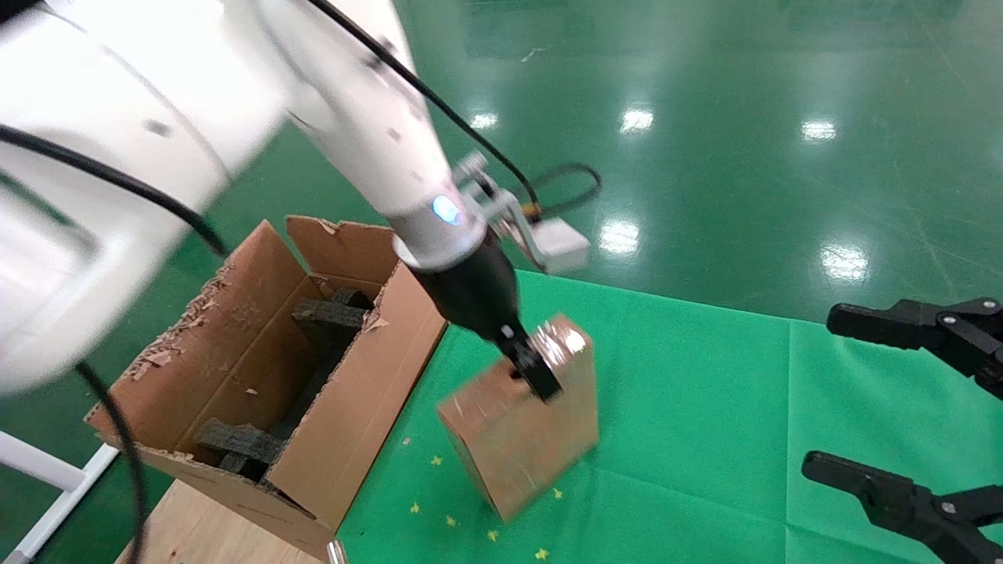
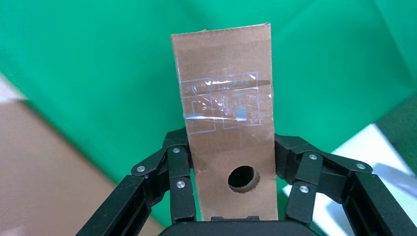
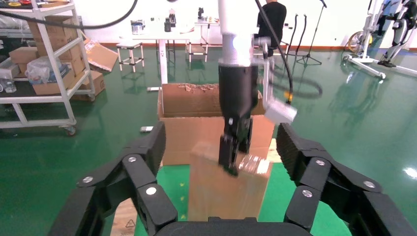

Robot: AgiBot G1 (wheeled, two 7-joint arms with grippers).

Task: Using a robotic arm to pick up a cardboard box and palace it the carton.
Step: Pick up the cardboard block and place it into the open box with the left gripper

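Observation:
The white robotic arm reaches down from the upper left. Its black left gripper [image 1: 534,368] is shut on the top narrow end of the cardboard box [image 1: 521,439]. The box is slim and brown, with glossy tape, and hangs tilted over the green cloth just right of the carton [image 1: 368,392]. In the left wrist view the fingers [image 2: 179,162] press both sides of the box [image 2: 228,113], beside its round hole [image 2: 243,178]. The carton is large and open, with torn flaps and black foam [image 1: 329,317] inside. My right gripper [image 1: 850,395] is open and empty at the right edge.
A green cloth [image 1: 705,407] covers the table, with a bare wooden corner [image 1: 196,525] under the carton. Glossy green floor lies beyond. The right wrist view shows the box [image 3: 221,191] ahead, the carton [image 3: 187,105] behind it, and shelves [image 3: 49,64] and stands farther off.

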